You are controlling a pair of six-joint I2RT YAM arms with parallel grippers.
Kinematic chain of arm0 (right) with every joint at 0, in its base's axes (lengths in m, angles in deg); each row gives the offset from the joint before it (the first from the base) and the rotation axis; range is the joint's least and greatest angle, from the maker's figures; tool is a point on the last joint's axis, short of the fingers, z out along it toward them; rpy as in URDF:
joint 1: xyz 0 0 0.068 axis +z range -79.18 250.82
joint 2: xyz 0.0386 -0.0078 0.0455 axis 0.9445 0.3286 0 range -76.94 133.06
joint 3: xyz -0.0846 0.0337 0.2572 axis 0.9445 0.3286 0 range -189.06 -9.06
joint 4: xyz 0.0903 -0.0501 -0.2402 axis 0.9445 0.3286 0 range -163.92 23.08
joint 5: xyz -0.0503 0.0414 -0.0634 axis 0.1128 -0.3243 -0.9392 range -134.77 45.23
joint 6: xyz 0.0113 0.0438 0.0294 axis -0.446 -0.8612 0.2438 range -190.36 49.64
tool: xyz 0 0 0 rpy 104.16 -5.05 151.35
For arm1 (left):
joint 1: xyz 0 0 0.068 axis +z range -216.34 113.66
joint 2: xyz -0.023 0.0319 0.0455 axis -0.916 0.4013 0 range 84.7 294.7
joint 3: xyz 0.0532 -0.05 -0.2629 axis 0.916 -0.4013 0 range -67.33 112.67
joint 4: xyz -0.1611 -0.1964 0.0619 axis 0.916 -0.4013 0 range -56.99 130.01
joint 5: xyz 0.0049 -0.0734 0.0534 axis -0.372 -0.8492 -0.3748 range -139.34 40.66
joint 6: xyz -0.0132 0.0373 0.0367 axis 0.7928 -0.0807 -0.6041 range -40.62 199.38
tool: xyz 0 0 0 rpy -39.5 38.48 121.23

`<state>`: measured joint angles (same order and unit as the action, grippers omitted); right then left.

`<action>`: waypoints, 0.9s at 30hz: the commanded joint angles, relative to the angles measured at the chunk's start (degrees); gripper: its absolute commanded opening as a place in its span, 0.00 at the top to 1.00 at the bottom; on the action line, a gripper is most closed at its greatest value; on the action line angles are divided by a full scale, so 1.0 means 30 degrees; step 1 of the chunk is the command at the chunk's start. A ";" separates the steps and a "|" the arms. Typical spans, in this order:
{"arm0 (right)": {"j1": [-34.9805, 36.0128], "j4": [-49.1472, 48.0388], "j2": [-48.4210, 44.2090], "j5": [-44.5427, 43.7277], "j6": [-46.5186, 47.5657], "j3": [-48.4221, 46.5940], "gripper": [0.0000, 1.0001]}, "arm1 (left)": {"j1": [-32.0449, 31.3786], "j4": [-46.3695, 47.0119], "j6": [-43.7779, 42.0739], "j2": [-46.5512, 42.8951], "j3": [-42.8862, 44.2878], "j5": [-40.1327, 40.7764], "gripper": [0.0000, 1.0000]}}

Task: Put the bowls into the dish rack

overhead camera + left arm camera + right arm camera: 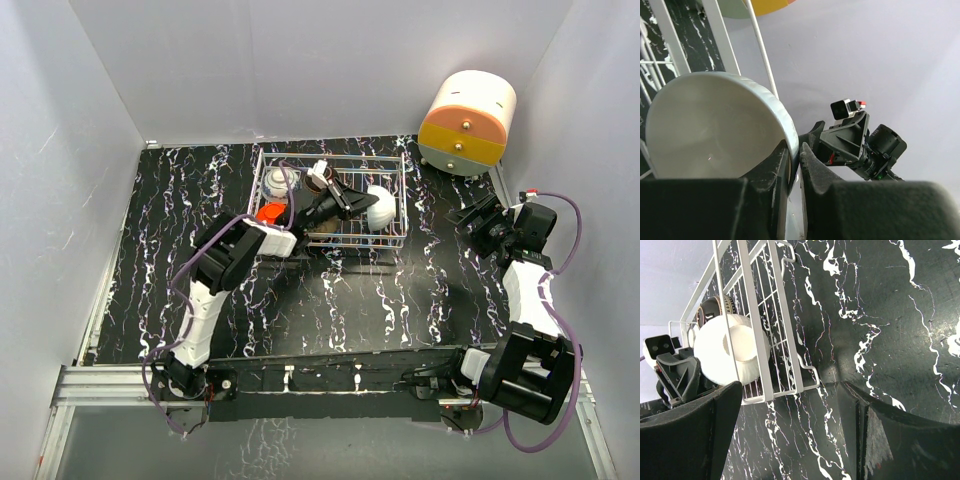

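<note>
Left wrist: left gripper (pixel 795 150) pinched the rim of the white bowl (pixel 715 130), standing it on edge in the rack (pixel 758 325) (saves space, probably); right gripper (pixel 795 435) gaped empty.

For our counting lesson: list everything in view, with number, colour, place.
dish rack: one, white, table's far middle
white bowl: one, white, rack's right end
red bowl: one, red, rack's left near corner
patterned bowl: one, blue-and-white, rack's left far side
brownish bowl: one, brownish, mid-rack, partly hidden
drawer unit: one, cream-and-orange, far right corner
table: one, black with white veins
left pincer: black, shut on white bowl's rim
right pincer: black, open, right of rack
</note>
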<state>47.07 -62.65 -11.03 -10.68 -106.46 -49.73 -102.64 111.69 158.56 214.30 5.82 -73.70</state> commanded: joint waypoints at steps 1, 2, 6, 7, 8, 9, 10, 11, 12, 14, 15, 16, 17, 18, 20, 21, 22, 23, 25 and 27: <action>-0.0111 -0.1207 -0.0195 0.0154 0.0235 0.0020 0.21 | 0.0588 -0.2912 -0.1707 -0.1622 -0.0897 0.0240 0.89; -0.0111 -0.1207 -0.0227 0.0152 0.0210 0.0045 0.21 | 0.0636 -0.3528 -0.2022 -0.1869 -0.0909 0.0276 0.88; -0.0111 -0.1222 -0.0321 0.0132 0.0239 0.0107 0.21 | 0.0831 -0.5578 -0.2902 -0.2534 -0.0862 0.0440 0.85; -0.0111 -0.1209 -0.0338 0.0127 0.0213 0.0130 0.21 | 0.0886 -0.5868 -0.3032 -0.2591 -0.0857 0.0465 0.82; -0.0111 -0.1207 -0.0344 0.0123 0.0198 0.0121 0.21 | 0.0919 -0.6135 -0.3144 -0.2671 -0.0904 0.0516 0.81; -0.0111 -0.1207 -0.0363 0.0144 0.0208 0.0135 0.21 | 0.0934 -0.6476 -0.3282 -0.2743 -0.0943 0.0592 0.79; -0.0111 -0.1207 -0.0365 0.0165 0.0223 0.0137 0.21 | 0.0917 -0.6888 -0.3494 -0.2829 -0.0903 0.0697 0.77; -0.0111 -0.1207 -0.0380 0.0157 0.0200 0.0137 0.21 | 0.0915 -0.7365 -0.3722 -0.2932 -0.0855 0.0780 0.75; -0.0108 -0.1207 -0.0386 0.0167 0.0193 0.0130 0.21 | 0.0933 -0.7816 -0.3959 -0.3010 -0.0772 0.0830 0.74; -0.0111 -0.1207 -0.0414 0.0183 0.0184 0.0148 0.21 | 0.0960 -0.8582 -0.4388 -0.3217 -0.0655 0.1015 0.72; -0.0111 -0.1207 -0.0408 0.0203 0.0191 0.0164 0.21 | 0.0975 -0.8928 -0.4569 -0.3333 -0.0586 0.1090 0.71; -0.0111 -0.1222 -0.0429 0.0187 0.0174 0.0162 0.21 | 0.0970 -0.9304 -0.4772 -0.3419 -0.0478 0.1173 0.71; -0.0111 -0.1209 -0.0436 0.0182 0.0182 0.0158 0.21 | 0.0969 -0.9629 -0.4958 -0.3496 -0.0388 0.1257 0.71; -0.0111 -0.1207 -0.0437 0.0207 0.0151 0.0158 0.21 | 0.0984 -0.9989 -0.5150 -0.3550 -0.0274 0.1311 0.70; -0.0111 -0.1207 -0.0439 0.0183 0.0139 0.0151 0.21 | 0.1008 -1.0741 -0.5626 -0.3690 -0.0023 0.1495 0.69; -0.0111 -0.1207 -0.0441 0.0203 0.0156 0.0164 0.21 | 0.1022 -1.1131 -0.5830 -0.3786 0.0057 0.1627 0.69; -0.0111 -0.1207 -0.0437 0.0224 0.0162 0.0166 0.21 | 0.1023 -1.1469 -0.6031 -0.3905 0.0119 0.1745 0.67; -0.0111 -0.1207 -0.0437 0.0212 0.0148 0.0166 0.21 | 0.1016 -1.1801 -0.6221 -0.4015 0.0159 0.1896 0.64; -0.0111 -0.1207 -0.0412 0.0211 0.0142 0.0152 0.21 | 0.1016 -1.2638 -0.6615 -0.4261 0.0291 0.2282 0.57; -0.0111 -0.1207 -0.0359 0.0230 0.0135 0.0109 0.21 | 0.1023 -1.3476 -0.6994 -0.4491 0.0408 0.2676 0.49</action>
<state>47.07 -62.65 -11.03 -10.66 -106.48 -49.45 -100.23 80.61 141.77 204.64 5.90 -69.31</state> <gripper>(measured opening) 0.790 0.450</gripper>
